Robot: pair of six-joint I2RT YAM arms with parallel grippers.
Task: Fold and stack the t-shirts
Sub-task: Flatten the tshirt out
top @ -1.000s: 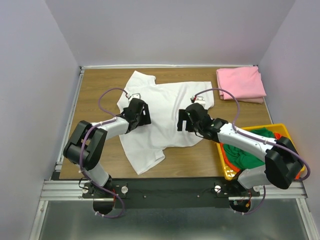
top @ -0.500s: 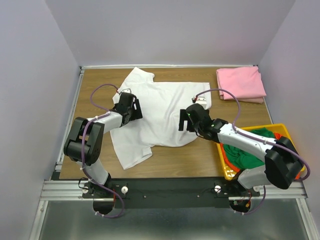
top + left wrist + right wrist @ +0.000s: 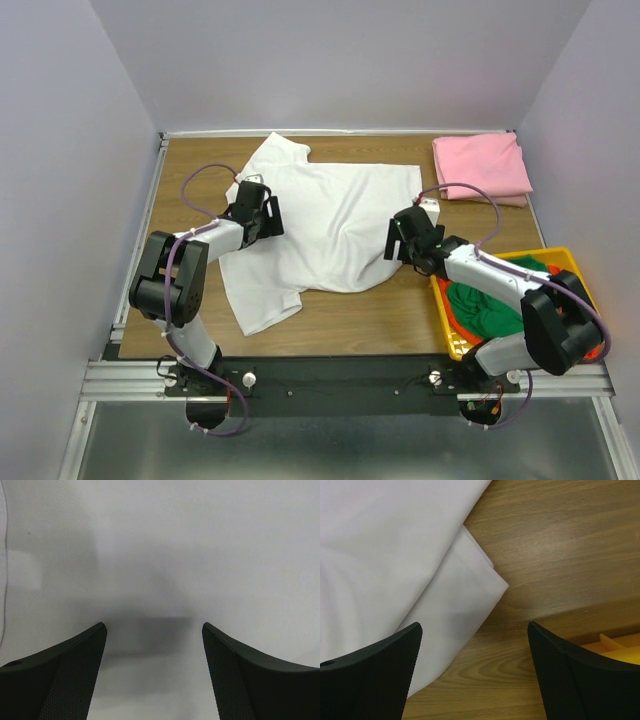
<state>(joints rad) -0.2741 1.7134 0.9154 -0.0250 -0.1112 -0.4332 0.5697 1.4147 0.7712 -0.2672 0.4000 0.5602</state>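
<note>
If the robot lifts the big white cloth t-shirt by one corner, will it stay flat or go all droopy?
Probably droopy: the white cloth t-shirt lies in soft wrinkles with one edge doubled over, so it looks limp. It seems thin and flat on the wooden table, so likely light. Pushed, it would probably bunch up rather than slide whole.

The wooden table (image 3: 380, 312) carries a white t-shirt (image 3: 320, 230) spread across its middle. A folded pink t-shirt (image 3: 480, 167) lies far right of the white t-shirt, and a yellow basket (image 3: 441, 318) sits near right of it.
</note>
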